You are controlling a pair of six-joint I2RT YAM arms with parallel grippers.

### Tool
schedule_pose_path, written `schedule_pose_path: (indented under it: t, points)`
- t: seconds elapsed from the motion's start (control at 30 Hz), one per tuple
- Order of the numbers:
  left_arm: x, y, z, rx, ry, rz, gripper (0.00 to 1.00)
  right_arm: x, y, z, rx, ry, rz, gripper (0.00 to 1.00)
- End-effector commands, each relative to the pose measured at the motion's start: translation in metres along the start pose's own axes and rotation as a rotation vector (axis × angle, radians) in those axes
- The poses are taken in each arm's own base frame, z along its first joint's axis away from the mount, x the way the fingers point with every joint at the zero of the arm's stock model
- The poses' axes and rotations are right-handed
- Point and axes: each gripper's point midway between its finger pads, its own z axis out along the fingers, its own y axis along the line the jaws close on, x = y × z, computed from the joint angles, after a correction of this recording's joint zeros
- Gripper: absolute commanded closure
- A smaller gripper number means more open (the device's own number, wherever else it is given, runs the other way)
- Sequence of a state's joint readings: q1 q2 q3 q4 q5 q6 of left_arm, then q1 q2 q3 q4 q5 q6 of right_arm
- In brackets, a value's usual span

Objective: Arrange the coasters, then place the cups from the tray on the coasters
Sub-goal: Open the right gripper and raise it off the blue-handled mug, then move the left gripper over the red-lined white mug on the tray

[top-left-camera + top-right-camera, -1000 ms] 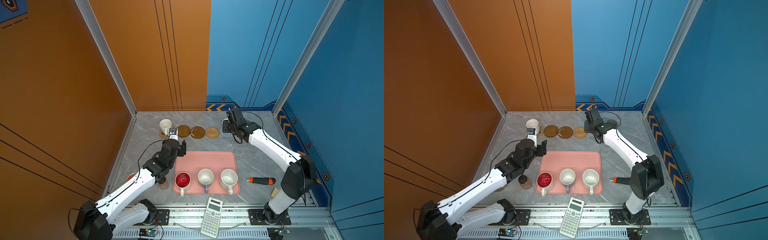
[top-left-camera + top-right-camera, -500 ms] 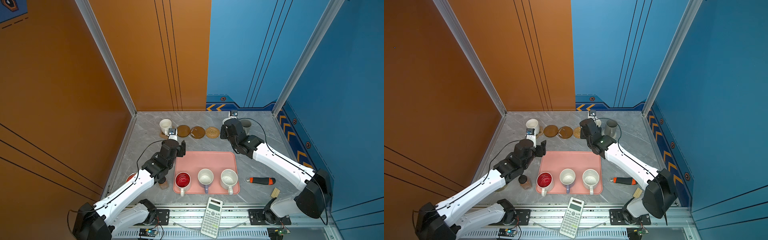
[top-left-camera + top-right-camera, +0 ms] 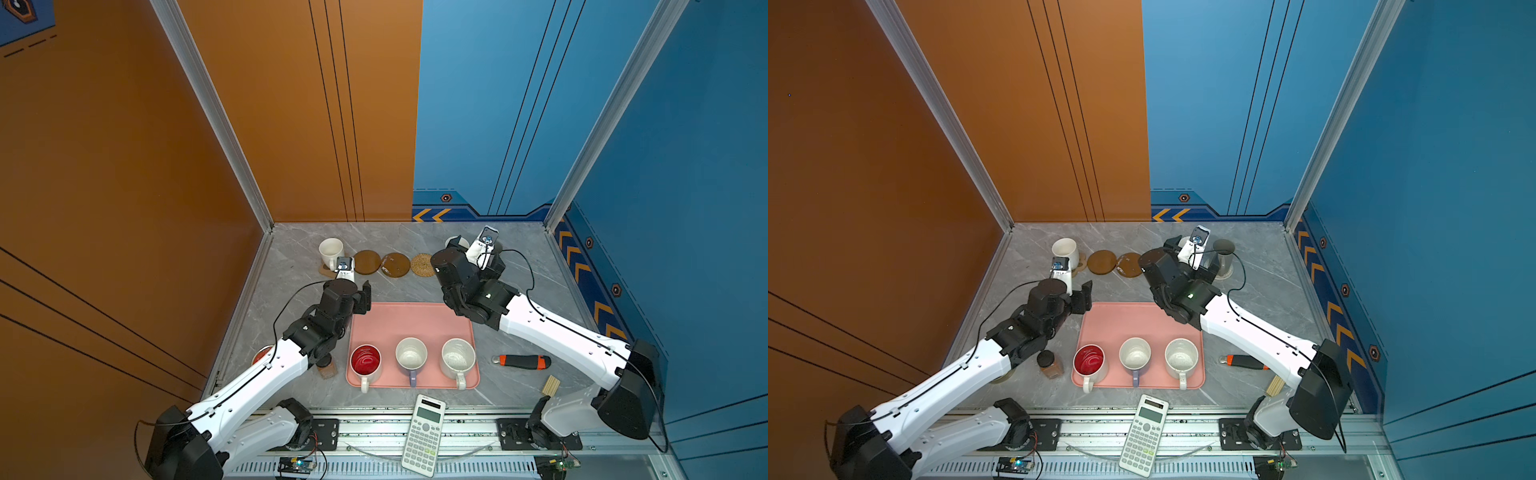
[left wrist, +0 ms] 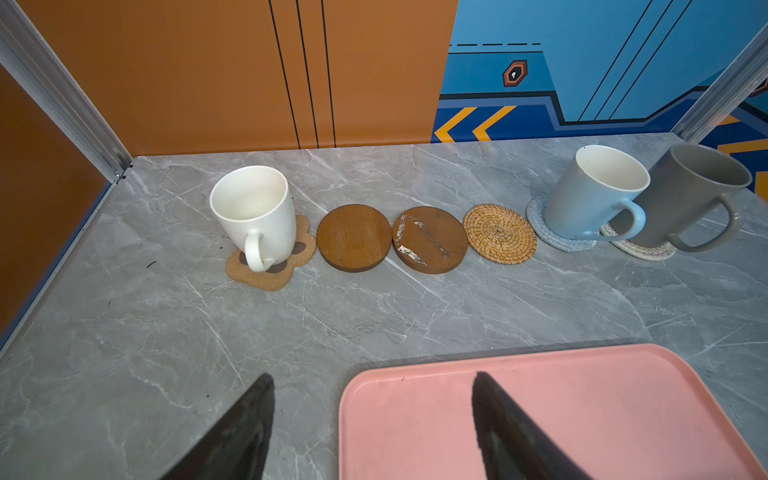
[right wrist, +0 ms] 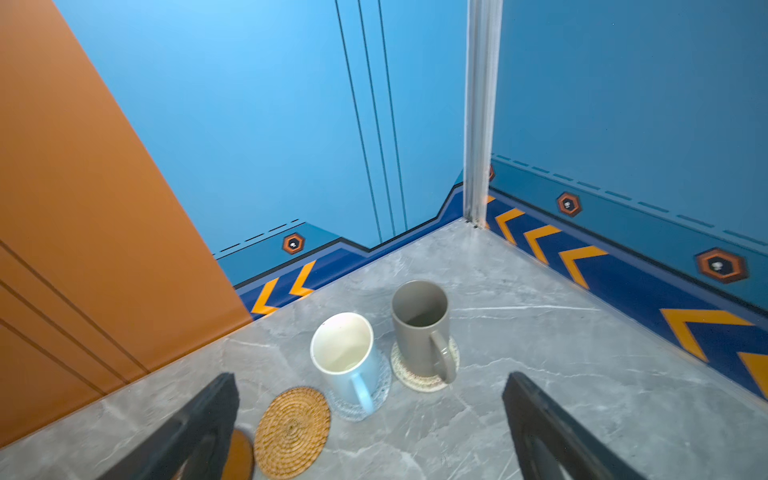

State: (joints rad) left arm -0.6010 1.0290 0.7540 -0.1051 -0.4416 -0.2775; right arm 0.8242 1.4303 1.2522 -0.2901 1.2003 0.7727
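Here, woven rattan round (image 4: 500, 233) beside scuffed wooden disc (image 4: 430, 240).

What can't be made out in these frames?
Light blue mug: both top views, mostly behind the right arm.
Red tin: both top views, mostly under the left arm.
Brown jar: a top view, half covered by left arm.
Calculator keys: too small to read.

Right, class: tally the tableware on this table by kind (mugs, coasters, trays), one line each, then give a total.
Mugs: 6
Coasters: 6
Pink tray: 1
Total: 13
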Motion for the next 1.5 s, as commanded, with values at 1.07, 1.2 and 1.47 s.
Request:
schedule_pose_path:
  t: [1.07, 1.2, 1.47]
  points:
    - [-0.007, -0.001, -0.002, 0.001, -0.003, -0.009, 0.25, 0.0, -0.013, 0.016, -0.269, 0.255, 0.21, 0.0]
    - [-0.007, 0.0, -0.003, 0.001, -0.002, -0.007, 0.25, 0.01, -0.013, 0.018, -0.309, 0.329, 0.246, 0.01]
    - [-0.006, -0.009, -0.017, 0.059, 0.097, -0.01, 0.26, 0.048, -0.023, 0.017, -0.206, 0.545, 0.118, 0.01]
